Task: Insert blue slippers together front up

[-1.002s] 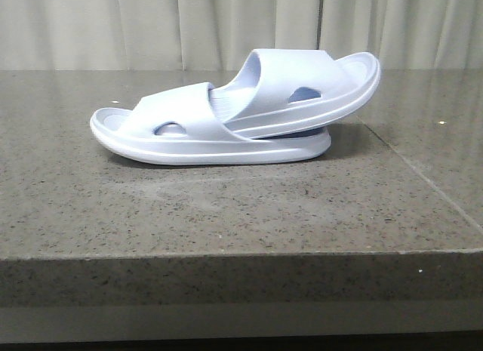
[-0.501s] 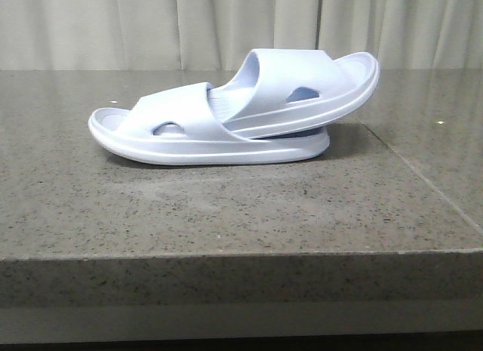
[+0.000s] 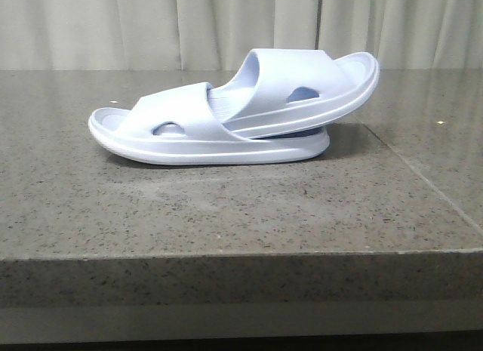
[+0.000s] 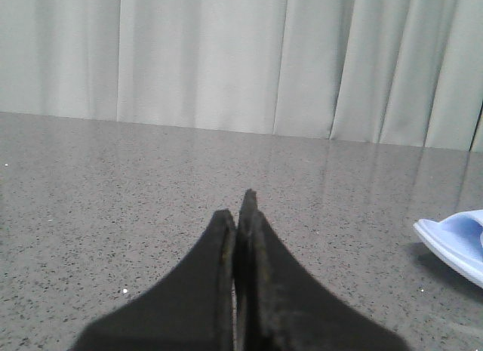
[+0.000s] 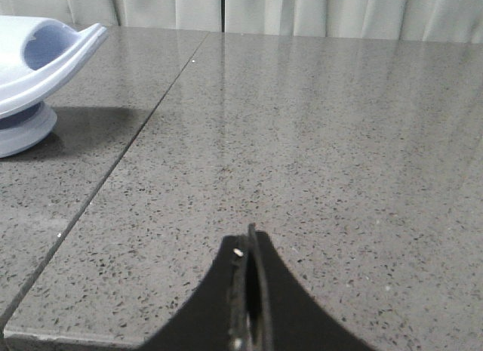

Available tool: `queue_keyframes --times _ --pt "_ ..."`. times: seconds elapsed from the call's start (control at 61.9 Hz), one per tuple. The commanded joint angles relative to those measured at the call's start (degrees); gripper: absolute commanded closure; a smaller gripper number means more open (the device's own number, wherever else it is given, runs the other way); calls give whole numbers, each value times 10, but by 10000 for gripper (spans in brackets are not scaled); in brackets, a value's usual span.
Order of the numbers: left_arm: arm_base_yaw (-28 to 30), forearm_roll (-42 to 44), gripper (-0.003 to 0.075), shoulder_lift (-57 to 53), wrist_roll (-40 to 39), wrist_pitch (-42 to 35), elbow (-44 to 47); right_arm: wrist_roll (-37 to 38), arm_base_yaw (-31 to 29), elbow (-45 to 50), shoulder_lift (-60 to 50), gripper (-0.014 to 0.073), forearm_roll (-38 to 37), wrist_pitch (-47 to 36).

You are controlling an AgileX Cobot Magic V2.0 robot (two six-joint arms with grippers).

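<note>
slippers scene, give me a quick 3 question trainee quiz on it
1. True or false: one slipper is pushed under the strap of the other slipper.
2. Which slipper lies flat on the table? A) the left one B) the right one
3. What are the left gripper and right gripper holding?

Key: 1 true; 2 A; 3 nothing, both shut and empty.

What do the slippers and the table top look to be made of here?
The blue slippers look like moulded foam or soft rubber: one-piece, matte, rounded thick soles, no seams or stitching. The table top looks like polished stone or a stone-look slab: grey speckled grain, soft reflections, a joint line between panels. Neither can be confirmed by sight alone.
</note>
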Motion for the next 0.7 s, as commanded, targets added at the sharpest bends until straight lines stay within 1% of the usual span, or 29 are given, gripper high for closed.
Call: queue_keyframes --times 0.0,0.129,0.307,0.453,0.679 --pt "-4 -1 741 -9 -6 -44 3 -4 -2 -3 -9 662 -1 -51" --pt "-4 -1 741 -9 -6 -44 3 -3 -2 -3 -9 662 -2 -59" --pt "-4 -1 741 -9 -6 -44 3 12 -2 -3 -9 662 -28 -94" --pt "-4 -1 741 -9 -6 -44 3 13 -2 -3 -9 662 -26 -98" --pt "-4 -1 741 -9 -6 -44 3 42 -2 -3 -9 662 -26 -98"
